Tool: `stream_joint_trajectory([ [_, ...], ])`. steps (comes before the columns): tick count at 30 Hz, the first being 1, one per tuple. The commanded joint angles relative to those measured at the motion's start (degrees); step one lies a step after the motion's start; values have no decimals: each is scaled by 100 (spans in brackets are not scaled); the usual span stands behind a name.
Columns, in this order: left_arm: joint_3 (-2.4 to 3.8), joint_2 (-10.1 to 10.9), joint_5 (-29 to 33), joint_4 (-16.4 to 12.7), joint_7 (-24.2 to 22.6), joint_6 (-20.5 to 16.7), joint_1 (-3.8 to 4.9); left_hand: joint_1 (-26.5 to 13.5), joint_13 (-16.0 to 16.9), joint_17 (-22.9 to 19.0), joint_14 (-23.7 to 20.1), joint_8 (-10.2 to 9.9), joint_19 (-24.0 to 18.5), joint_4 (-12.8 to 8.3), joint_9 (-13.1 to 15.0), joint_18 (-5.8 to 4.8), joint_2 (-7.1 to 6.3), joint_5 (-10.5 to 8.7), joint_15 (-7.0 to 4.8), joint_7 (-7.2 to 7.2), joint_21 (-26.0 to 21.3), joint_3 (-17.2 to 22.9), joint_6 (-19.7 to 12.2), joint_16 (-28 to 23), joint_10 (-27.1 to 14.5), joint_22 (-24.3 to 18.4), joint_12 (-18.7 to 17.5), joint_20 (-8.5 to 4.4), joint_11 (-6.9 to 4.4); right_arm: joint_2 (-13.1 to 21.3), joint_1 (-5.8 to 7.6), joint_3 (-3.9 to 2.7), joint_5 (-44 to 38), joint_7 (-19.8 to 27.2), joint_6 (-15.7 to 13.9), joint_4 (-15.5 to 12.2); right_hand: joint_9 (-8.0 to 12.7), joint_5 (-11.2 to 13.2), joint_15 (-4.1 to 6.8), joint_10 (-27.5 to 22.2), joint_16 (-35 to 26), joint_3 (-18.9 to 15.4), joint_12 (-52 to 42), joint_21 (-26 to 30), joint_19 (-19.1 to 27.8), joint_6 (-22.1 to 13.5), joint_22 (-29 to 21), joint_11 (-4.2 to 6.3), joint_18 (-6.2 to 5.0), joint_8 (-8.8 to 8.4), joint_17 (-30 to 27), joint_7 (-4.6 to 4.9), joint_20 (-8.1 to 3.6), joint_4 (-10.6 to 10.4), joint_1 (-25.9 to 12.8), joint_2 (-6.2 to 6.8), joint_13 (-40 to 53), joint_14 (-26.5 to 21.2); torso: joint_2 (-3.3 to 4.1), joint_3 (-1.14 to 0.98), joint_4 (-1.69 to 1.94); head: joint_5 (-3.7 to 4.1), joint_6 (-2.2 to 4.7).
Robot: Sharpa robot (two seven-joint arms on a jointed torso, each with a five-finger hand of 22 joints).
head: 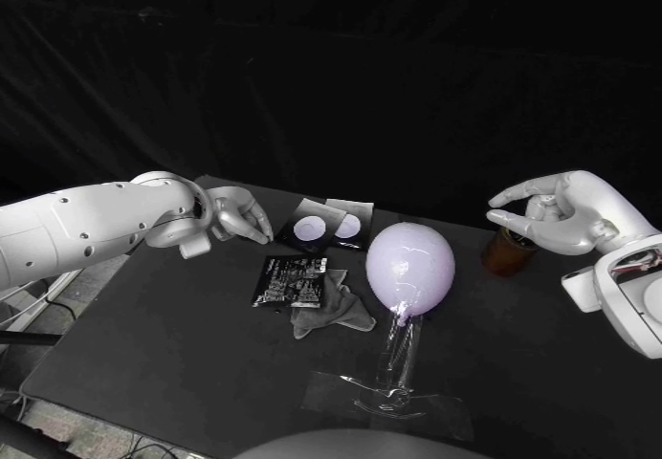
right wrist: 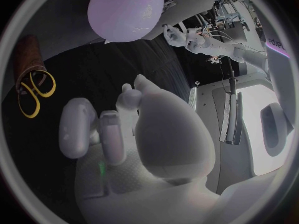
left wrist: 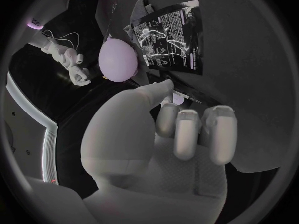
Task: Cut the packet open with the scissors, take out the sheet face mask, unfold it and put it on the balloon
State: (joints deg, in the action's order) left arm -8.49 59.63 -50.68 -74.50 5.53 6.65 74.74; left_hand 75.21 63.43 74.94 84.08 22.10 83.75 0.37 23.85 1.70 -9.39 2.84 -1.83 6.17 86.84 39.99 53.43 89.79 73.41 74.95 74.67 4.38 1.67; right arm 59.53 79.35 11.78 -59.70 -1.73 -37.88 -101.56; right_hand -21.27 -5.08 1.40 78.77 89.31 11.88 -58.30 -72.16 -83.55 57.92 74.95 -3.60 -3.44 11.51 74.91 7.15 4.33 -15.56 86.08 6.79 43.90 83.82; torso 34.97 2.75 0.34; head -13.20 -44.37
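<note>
Left robot hand, curled on nothing, hovers at the counter's far edge, left of the balloon. The packet lies just left of the balloon, with bare counter nearer. Right of the balloon, the right robot hand, curled and empty, hangs over the cup holding scissors.

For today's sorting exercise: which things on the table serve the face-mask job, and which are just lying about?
Job: black packet, scissors, balloon.
Lying about: two small round-marked packets, crumpled grey material (unclear what), brown cup holding the scissors.
</note>
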Motion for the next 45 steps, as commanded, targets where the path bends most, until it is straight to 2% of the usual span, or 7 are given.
stream_joint_trajectory([
  [1, -31, -28, -114, 16, -4, -481, -9, 0, -847, 1506, 592, -159, -130, 46, -113, 70, -138, -6, 58, 68, -103, 15, -199, 21, -618, 575, -617, -6, 28, -25, -16, -3, -19, 97, 77, 12, -4, 22, 9, 855, 14, 32, -2711, 34, -193, -41, 1088, 111, 29, 13, 1239, 12, -1, 1, -20, -5, 4246, 565, 1, -4, -4, -101, -21],
  [3, -61, -32, -141, 23, 24, -530, -15, -139, -2246, 1398, 537, -356, -543, 139, -216, 187, -391, -22, 111, 170, -356, -97, -515, -24, -1736, 80, -1796, 39, 58, -35, -26, -3, -11, 109, 79, 20, -4, 24, 8, 850, 13, 33, -2703, 37, -191, -47, 1088, 109, 28, 11, 1233, 14, 0, 1, -21, -4, 4240, 564, 0, -7, -6, -106, -26],
  [8, -103, -18, -369, -8, 94, -559, -21, -96, -2465, 1091, 369, -481, -812, 153, -294, 268, -560, -16, 133, 189, -548, -203, -715, -166, -1836, -244, -2104, 64, 132, -59, -61, -3, 13, 134, 93, 43, -1, 28, 0, 824, 12, 40, -2665, 50, -185, -78, 1084, 99, 26, 0, 1233, 26, 5, 2, -24, 3, 4212, 563, 0, -8, -10, -127, -44],
  [18, -160, 86, -808, -196, 46, -596, -25, 314, -3480, -2146, -2246, -532, -3313, 594, -462, 878, -484, -17, 378, 187, -3070, -1785, -972, -2422, -2667, -3429, -3323, 304, 349, -97, -121, -4, 45, 183, 94, 70, 1, 30, -8, 796, 9, 48, -2621, 77, -175, -110, 1077, 88, 22, -12, 1216, 39, 10, 3, -28, 7, 4180, 560, -2, -11, -9, -92, -64],
  [26, -175, 95, -1149, -490, -530, -1252, -41, 995, -4397, -3799, -4726, -395, -4178, 1231, -570, 746, -231, -32, 1067, 227, -5324, -2994, -883, -4589, -3269, -4794, -4162, 927, 938, -102, -136, -4, 55, 204, 89, 80, 2, 30, -9, 790, 8, 49, -2611, 83, -173, -114, 1076, 87, 21, -13, 1215, 40, 11, 3, -29, 7, 4172, 560, 2, -3, -4, -40, -40],
  [32, -183, 119, -1633, -827, -903, -1880, -135, 1311, -4964, -4687, -5536, -425, -4799, 1669, -681, 580, -426, 13, 1312, 180, -6681, -4243, -1069, -5628, -3573, -5665, -4629, 1230, 1016, -113, -156, -4, 57, 214, 89, 82, 2, 30, -9, 790, 8, 49, -2611, 83, -173, -114, 1076, 87, 21, -13, 1215, 40, 11, 3, -29, 7, 4172, 560, 8, -10, -7, -23, -51],
  [45, -205, 207, -2720, -1280, -773, -2287, -580, 1122, -5557, -6422, -7464, -730, -6748, 1693, -862, 161, -836, 16, 931, 358, -8050, -5315, -2065, -7846, -4563, -6717, -5477, 1237, 619, -123, -208, -4, 57, 240, 90, 80, 1, 28, -13, 780, 4, 56, -2596, 110, -164, -122, 1070, 83, 17, -15, 1197, 44, 14, 3, -29, 3, 4162, 556, -4, -3, 2, 5, -83],
])
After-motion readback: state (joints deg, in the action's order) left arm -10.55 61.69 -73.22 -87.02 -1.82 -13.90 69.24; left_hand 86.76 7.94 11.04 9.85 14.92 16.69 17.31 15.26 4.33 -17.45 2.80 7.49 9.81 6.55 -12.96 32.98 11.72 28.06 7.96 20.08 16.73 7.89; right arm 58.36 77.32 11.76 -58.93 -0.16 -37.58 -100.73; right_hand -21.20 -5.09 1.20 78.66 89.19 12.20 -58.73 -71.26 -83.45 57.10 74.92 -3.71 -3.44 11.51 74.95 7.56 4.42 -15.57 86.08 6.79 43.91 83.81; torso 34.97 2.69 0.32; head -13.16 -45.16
